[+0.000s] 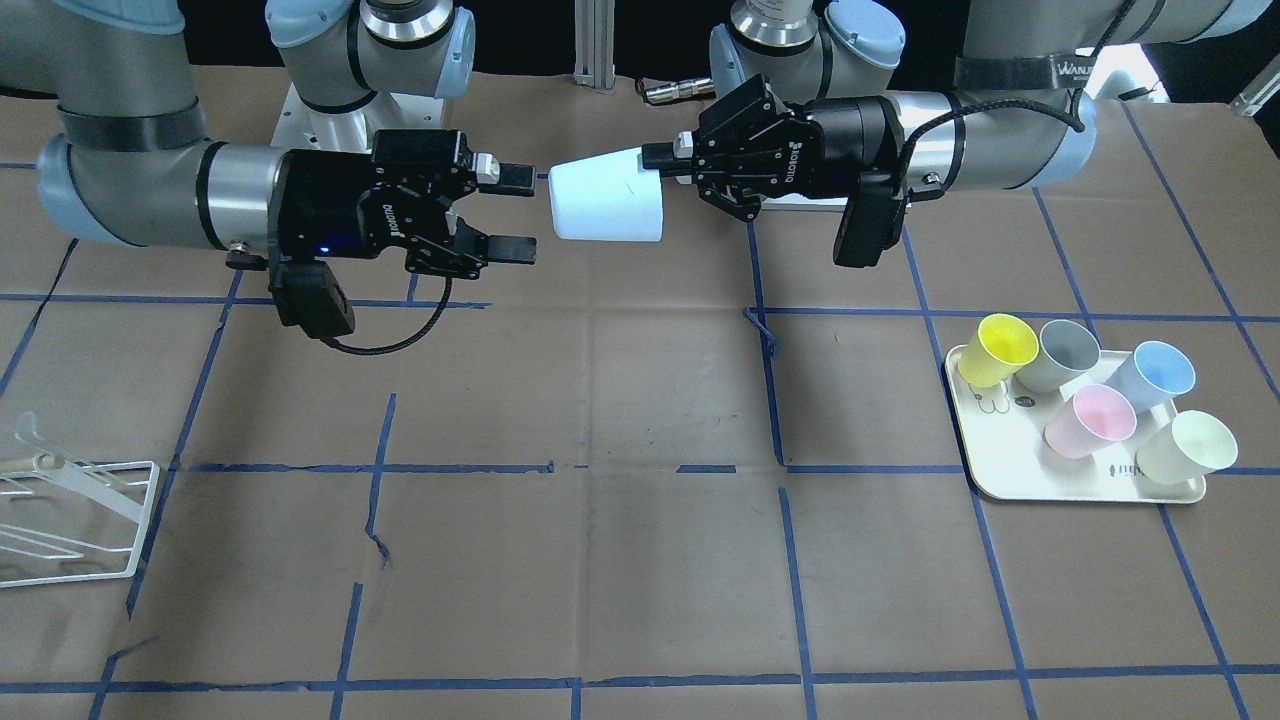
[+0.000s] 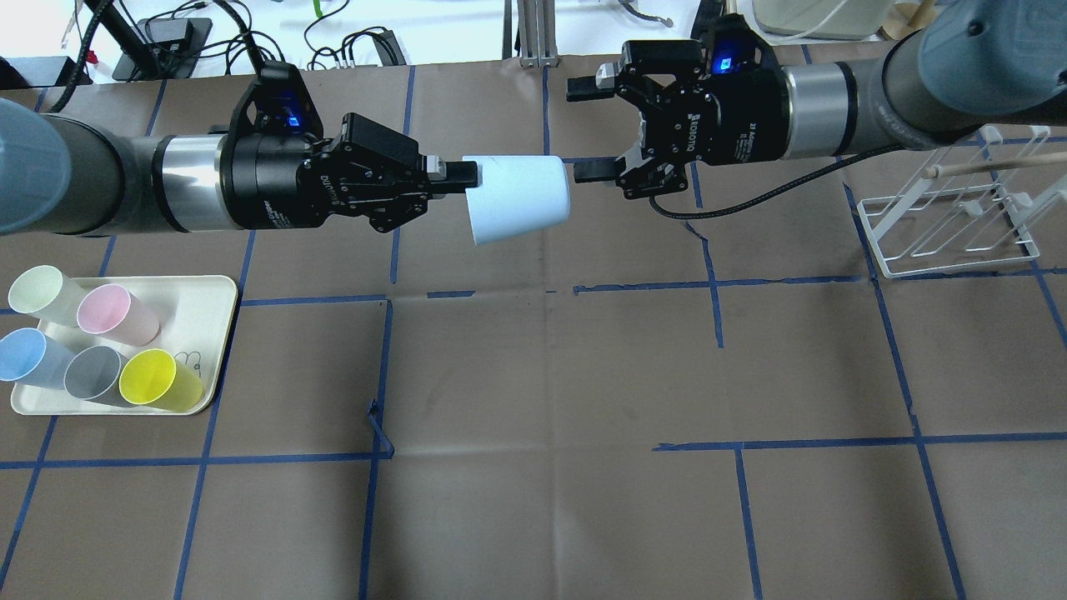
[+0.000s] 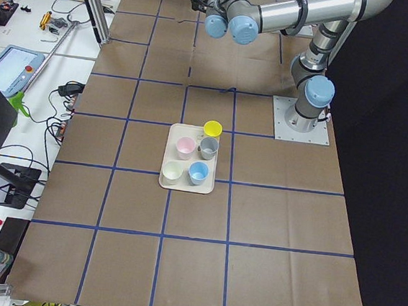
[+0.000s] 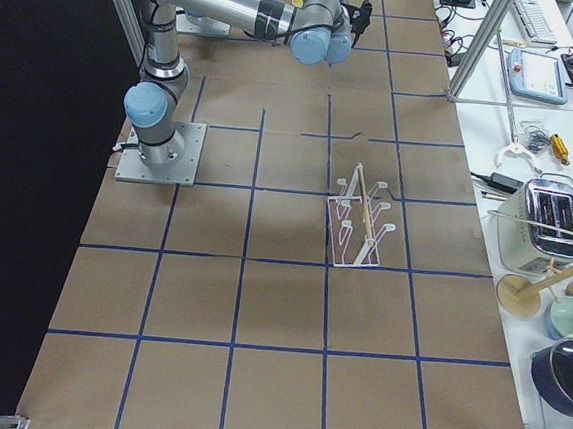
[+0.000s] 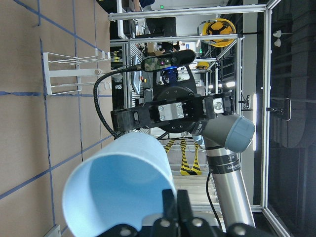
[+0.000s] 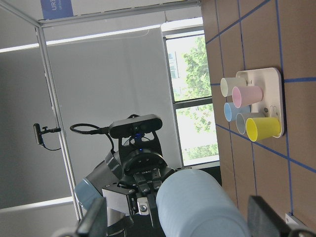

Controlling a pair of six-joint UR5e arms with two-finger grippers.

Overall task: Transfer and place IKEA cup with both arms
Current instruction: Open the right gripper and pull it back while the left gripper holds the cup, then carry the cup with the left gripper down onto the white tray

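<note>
The pale-blue IKEA cup (image 2: 518, 198) hangs on its side in the air above the table's far middle. My left gripper (image 2: 467, 175) is shut on its rim wall. The cup's closed base points at my right gripper (image 2: 585, 131), which is open, with its fingertips just short of the base. In the front view the cup (image 1: 605, 203) lies between the left gripper (image 1: 655, 158) and the open right gripper (image 1: 518, 212). The left wrist view shows the cup's open mouth (image 5: 118, 182). The right wrist view shows its base (image 6: 197, 202).
A cream tray (image 2: 212, 292) on the robot's left holds several cups, among them a second light-blue one (image 2: 25, 354), a pink one (image 2: 112, 310) and a grey one (image 2: 92, 372). A white wire rack (image 2: 950, 225) stands on the robot's right.
</note>
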